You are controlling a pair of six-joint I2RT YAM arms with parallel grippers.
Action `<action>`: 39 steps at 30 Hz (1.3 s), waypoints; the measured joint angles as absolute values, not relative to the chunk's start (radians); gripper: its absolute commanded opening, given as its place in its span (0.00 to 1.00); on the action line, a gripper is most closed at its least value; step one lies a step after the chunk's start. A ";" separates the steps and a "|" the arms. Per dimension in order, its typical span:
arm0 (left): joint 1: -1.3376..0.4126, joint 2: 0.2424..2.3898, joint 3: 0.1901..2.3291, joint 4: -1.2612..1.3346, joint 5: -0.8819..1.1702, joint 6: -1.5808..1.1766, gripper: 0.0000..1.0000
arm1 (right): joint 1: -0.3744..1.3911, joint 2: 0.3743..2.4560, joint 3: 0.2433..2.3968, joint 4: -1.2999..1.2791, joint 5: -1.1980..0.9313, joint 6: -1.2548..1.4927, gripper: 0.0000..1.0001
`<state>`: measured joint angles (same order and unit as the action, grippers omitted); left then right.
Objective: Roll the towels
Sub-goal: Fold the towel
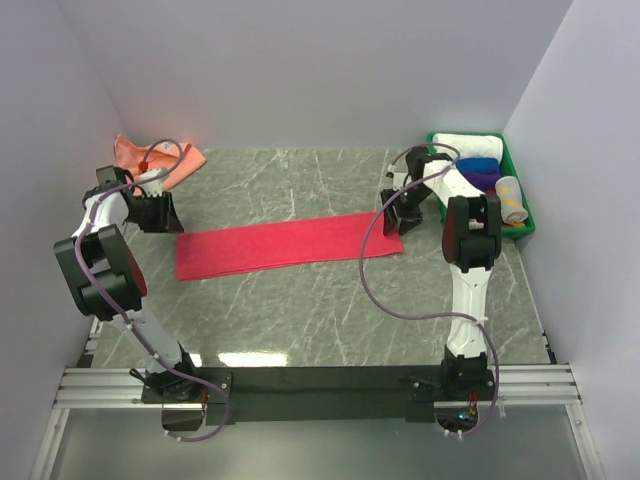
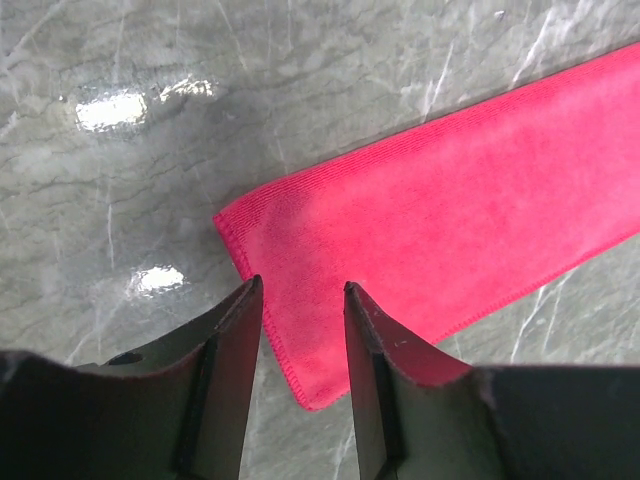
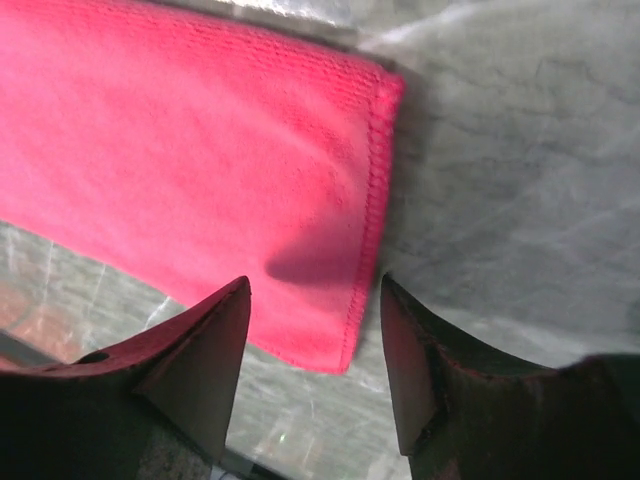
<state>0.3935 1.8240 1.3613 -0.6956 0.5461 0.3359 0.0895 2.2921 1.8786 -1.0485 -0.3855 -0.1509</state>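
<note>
Since the crimson pink cloth towel (image 1: 290, 245) lies flat on the grey marbled table (image 1: 300, 310) as a long folded strip between the two arms, the step in hand is judged to be the start of a roll from one short end.

At the far left a crumpled salmon orange towel (image 1: 135, 152) is left near the back wall, well apart from the strip. The left claw (image 1: 160, 212) is held over the strip's left end with its jaws parted and nothing between them; in its wrist view the hem is seen just ahead of the tips (image 2: 300, 290). For a tight roll, the whole short edge should be caught squarely and the first turn kept parallel to the hem, so that the roll does not run off into a cone. The far end is best pinned or kept taut by the right claw (image 1: 400, 215), which is likewise parted and empty above the right-hand hem (image 3: 315, 285). At the right, rolled towels (image 1: 468, 145) are stored in a green plastic tray (image 1: 530, 225).

Whether either claw's tips touch the cloth cannot be told. The number of folded layers is not visible. Part of the tray is hidden by the right arm, and the salmon towel is partly covered by a cable.
</note>
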 measured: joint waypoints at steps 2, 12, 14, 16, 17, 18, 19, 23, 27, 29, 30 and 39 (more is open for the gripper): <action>0.395 1.822 1.361 -0.696 0.553 0.330 0.43 | 0.100 2.294 1.878 -1.045 -0.384 -0.146 0.58; 0.405 1.822 1.362 -0.696 0.559 0.308 0.43 | 0.163 2.291 1.864 -1.025 -0.313 -0.115 0.39; 0.405 1.822 1.364 -0.696 0.562 0.308 0.43 | 0.170 2.288 1.858 -1.021 -0.297 -0.105 0.31; 0.405 1.822 1.370 -0.698 0.564 0.303 0.44 | 0.175 2.285 1.848 -1.018 -0.282 -0.099 0.13; 0.405 1.822 1.373 -0.698 0.565 0.300 0.45 | 0.179 2.283 1.843 -1.015 -0.273 -0.094 0.04; 0.405 1.822 1.378 -0.699 0.567 0.298 0.45 | 0.184 2.282 1.842 -1.015 -0.262 -0.092 0.00; 0.405 1.822 1.383 -0.700 0.570 0.297 0.45 | 0.190 2.281 1.842 -1.015 -0.251 -0.088 0.00; 0.405 1.821 1.403 -0.708 0.586 0.294 0.48 | 0.198 2.277 1.843 -1.016 -0.210 -0.090 0.00; 0.405 1.800 1.403 -0.723 0.597 0.298 0.52 | 0.167 2.270 1.834 -1.021 -0.216 -0.115 0.00; 0.405 1.782 1.403 -0.728 0.608 0.300 0.54 | 0.124 2.267 1.830 -1.033 -0.220 -0.142 0.00; 0.405 1.770 1.403 -0.731 0.616 0.302 0.55 | 0.096 2.267 1.830 -1.038 -0.220 -0.156 0.00; 0.405 1.713 1.394 -0.739 0.685 0.287 0.99 | 0.002 2.260 1.874 -1.124 -0.250 -0.239 0.00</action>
